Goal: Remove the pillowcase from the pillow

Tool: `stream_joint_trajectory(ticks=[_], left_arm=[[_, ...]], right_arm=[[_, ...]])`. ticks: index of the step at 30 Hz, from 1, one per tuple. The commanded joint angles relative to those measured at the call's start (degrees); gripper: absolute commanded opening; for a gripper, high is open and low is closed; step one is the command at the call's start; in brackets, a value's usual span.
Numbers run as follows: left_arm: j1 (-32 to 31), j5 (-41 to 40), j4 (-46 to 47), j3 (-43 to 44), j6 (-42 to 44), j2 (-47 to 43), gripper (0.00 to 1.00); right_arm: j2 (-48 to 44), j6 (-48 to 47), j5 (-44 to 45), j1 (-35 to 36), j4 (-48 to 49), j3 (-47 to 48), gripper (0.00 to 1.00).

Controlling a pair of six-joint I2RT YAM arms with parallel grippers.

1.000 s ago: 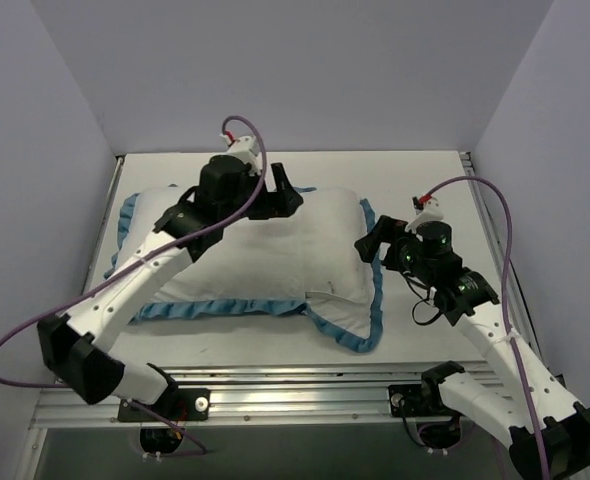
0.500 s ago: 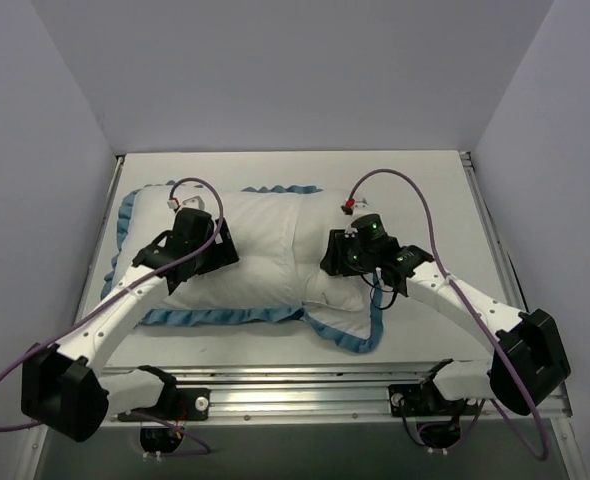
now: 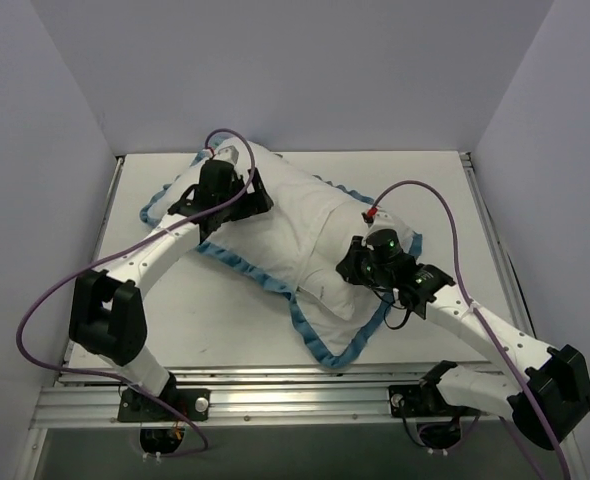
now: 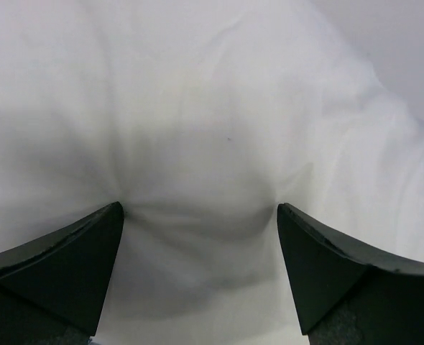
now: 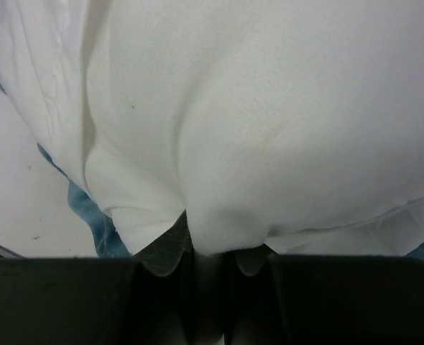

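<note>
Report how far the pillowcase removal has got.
Done: the pillow's right end is out; the pillowcase, blue ruffle around it, covers the rest. In hand: right claw shut on the pillow's bare end; left claw open, pressing the far end. Left: pulling it all off.

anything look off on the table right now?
Only the lie of it: the pillow, partly in its pillowcase, sits diagonally across the table, with one ruffled corner close to the near edge. No tear or spill is visible.
</note>
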Motion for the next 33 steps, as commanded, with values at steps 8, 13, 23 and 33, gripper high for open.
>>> stream_joint_trajectory(ticks=[8, 13, 23, 33], left_arm=[[-0.4, 1.3, 5.9, -22.1, -8.4, -22.3, 0.96], [-0.8, 4.0, 7.8, -33.3, -13.5, -29.8, 1.00], [-0.8, 11.7, 30.5, -40.5, -17.9, -19.0, 0.87], [-0.5, 11.5, 39.3, -38.0, -19.5, -9.6, 0.03]], right_arm=[[2.3, 0.9, -0.1, 1.1, 1.6, 2.2, 0.00], [5.2, -0.4, -0.3, 1.5, 2.7, 4.3, 0.00], [7.2, -0.4, -1.4, 2.2, 5.4, 5.8, 0.00], [4.5, 0.0, -1.2, 2.6, 1.3, 8.6, 0.00]])
